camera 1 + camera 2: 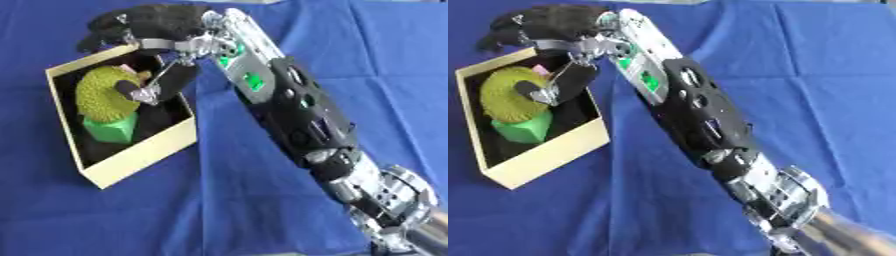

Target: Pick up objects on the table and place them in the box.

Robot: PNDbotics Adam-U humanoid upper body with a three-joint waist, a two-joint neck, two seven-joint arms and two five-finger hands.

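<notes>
Here: right robot hand (pixel 144 30) over box (pixel 131 160), fingers stretched out to the left, clasping nothing visible.

One cream box, black-lined, on blue-draped counter (pixel 367 50); inside, one yellow-green spiky object (pixel 98 95) atop one green block (pixel 112 131), plus a pink scrap (pixel 538 69), identity unclear. Open cloth right of and below the arm. Left eye view crops less counter beyond the box's left edge.

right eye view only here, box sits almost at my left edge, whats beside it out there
Observer: The left eye view shows a wider strip of blue cloth left of the tan cardboard box, and that strip is bare.
Operator: does the right hand stick out past the box on that side
Observer: No. The black right hand ends above the box's far wall, with plain cloth beyond it.
</notes>
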